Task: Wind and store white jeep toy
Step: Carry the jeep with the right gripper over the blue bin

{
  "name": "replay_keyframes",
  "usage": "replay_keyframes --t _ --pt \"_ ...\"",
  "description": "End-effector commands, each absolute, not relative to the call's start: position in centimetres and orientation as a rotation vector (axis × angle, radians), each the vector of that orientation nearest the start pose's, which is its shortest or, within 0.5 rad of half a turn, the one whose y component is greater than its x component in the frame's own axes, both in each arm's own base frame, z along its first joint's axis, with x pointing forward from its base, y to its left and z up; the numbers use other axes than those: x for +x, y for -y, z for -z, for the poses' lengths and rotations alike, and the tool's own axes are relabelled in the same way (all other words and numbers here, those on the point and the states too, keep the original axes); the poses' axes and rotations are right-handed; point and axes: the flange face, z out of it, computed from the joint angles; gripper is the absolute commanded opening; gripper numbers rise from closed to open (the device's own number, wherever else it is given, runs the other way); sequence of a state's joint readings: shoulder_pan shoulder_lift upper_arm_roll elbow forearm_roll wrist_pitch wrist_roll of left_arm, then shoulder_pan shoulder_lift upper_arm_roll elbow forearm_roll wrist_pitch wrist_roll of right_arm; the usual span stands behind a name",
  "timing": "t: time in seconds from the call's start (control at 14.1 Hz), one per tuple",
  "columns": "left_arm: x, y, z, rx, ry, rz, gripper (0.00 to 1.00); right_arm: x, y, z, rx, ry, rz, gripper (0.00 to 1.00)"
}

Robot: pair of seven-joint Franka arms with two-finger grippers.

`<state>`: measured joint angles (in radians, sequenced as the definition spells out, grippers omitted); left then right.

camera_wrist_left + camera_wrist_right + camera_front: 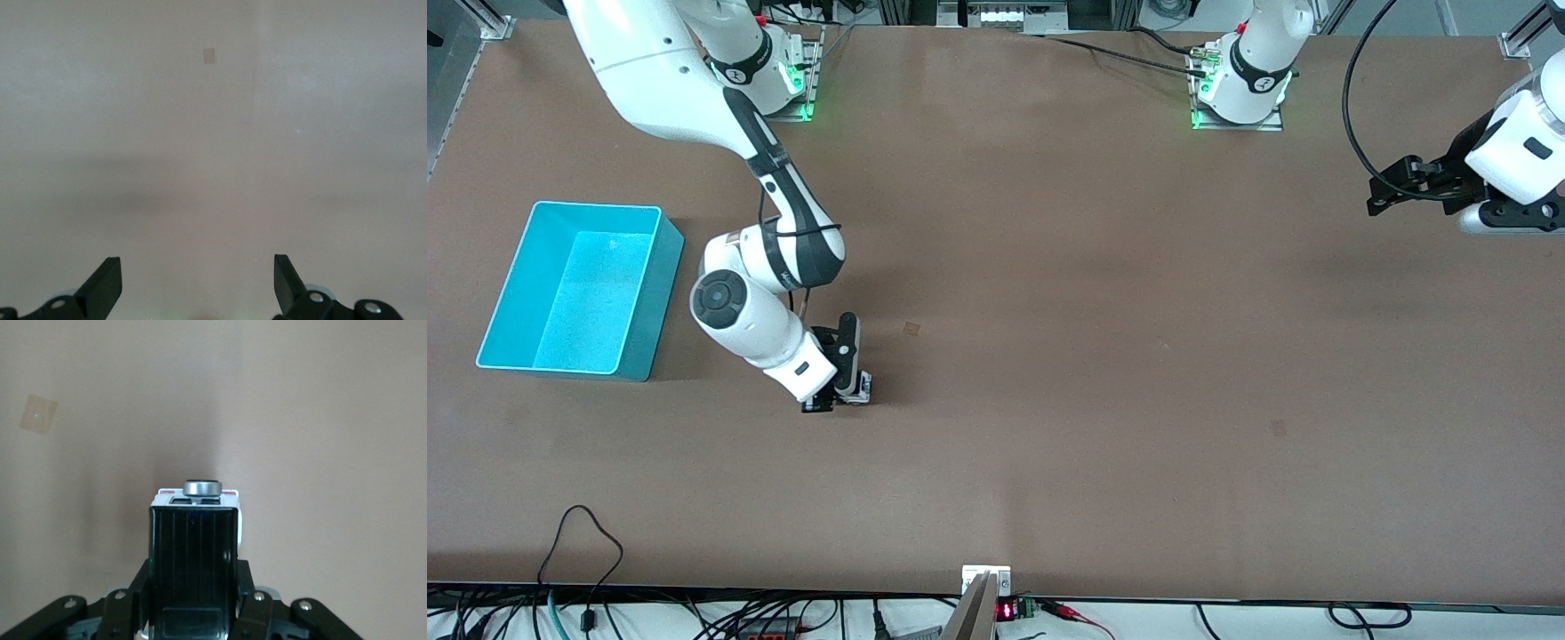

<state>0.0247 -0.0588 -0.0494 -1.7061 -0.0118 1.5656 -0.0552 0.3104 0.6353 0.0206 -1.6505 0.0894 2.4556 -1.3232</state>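
The white jeep toy (860,386) is a tiny white car with a black roof and is held above the brown table, a little toward the middle from the cyan bin (596,207). My right gripper (838,391) is down at it and shut on its sides. In the right wrist view the jeep's black roof (193,553) fills the space between the fingers (248,590), with its white end and grey spare wheel sticking out past them. My left gripper (1380,191) waits open in the air at the left arm's end of the table, with only bare tabletop between its fingertips (110,277).
The cyan bin stands open and holds nothing, at the right arm's end of the table. Small tape squares (911,328) mark the tabletop. Cables (583,542) hang along the table edge nearest the front camera.
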Motion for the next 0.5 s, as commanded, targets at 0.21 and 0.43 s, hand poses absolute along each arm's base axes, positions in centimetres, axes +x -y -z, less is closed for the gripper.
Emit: replay_keyframes --t 0.21,0.43 --pt "52.8 1.5 -59.8 -3.158 0.042 -0.132 1.0 66.8 -16.1 -33.8 2.493 -1.858 -0.227 0.0" --pt "52.8 1.8 -59.8 -3.158 0.033 -0.132 1.0 66.2 -12.2 -36.4 2.654 -1.628 -0.168 0.0"
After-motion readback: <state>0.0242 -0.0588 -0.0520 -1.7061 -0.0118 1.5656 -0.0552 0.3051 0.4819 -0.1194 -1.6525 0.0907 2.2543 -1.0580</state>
